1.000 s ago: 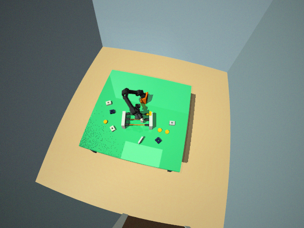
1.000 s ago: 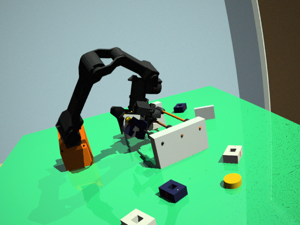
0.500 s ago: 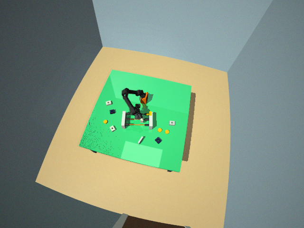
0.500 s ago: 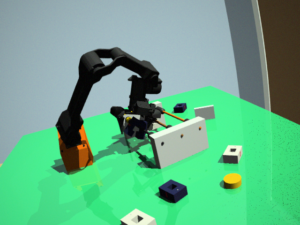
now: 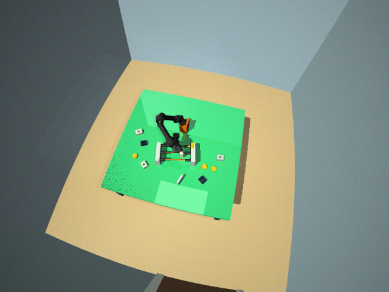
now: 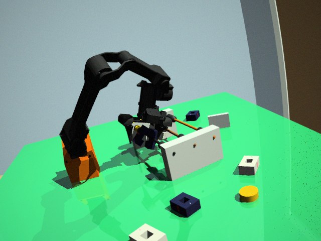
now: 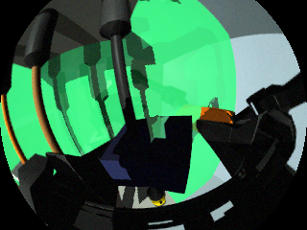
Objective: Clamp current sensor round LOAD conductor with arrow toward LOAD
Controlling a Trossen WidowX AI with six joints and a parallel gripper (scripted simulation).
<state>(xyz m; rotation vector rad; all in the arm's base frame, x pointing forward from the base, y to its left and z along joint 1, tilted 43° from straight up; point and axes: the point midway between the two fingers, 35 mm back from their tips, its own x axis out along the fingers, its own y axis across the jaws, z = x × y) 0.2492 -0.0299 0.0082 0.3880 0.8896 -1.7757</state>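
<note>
We find the black parallel-jaw gripper (image 6: 153,121) down among the rods of the white two-panel conductor rack (image 6: 193,151), its fingers spread wide with the navy sensor between them. The dark navy block-shaped split-core sensor (image 6: 145,137) is by a black rod at the arm-side end of the rack, in the gripper; in the wrist view the same navy body (image 7: 156,149) fills the space between the fingers with a black conductor (image 7: 122,71) running up out of it. From this we judge the placing round a conductor in progress and the release still to come. What we cannot confirm: whether this rod is the one marked LOAD, and which way the arrow points; no lettering is legible. A small yellow knob (image 6: 137,127) shows beside the sensor. Similar navy and white hollow cubes (image 6: 185,203) and a yellow puck (image 6: 248,193) lie well apart on the green table top (image 6: 272,124). Remaining: seat the sensor round the conductor, squeeze it shut, let go, then withdraw.
</note>
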